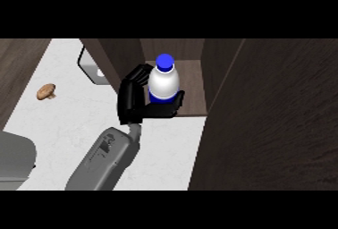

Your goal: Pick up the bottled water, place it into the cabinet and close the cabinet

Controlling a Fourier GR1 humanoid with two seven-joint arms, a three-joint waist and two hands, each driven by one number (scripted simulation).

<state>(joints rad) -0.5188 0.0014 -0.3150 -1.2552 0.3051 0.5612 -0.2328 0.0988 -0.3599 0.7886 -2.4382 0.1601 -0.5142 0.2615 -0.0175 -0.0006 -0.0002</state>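
1. nearest to us was our grey forearm (105, 156), rising from the lower edge toward the cabinet
2. we could not tell from its place which arm it was; we took it for our left hand (135, 100), and our right hand showed nowhere
3. that hand had its fingers and thumb curled round the bottled water (163, 80), clamped on its lower body
4. the bottle stood upright with its blue cap (163, 60) on top, at the open cabinet (191, 85), over the front of its shelf
5. whether the base rested on the shelf was hidden by the hand
6. the dark cabinet door (277, 116) stood wide open at the right, so closing was not yet done
7. we judged that letting go too near the shelf's front edge could tip the bottle out onto the counter (66, 116)
8. we also judged that fingers catching the bottle on withdrawal could topple it
9. a small brown thing (46, 91) lay well apart on the counter, out of the way
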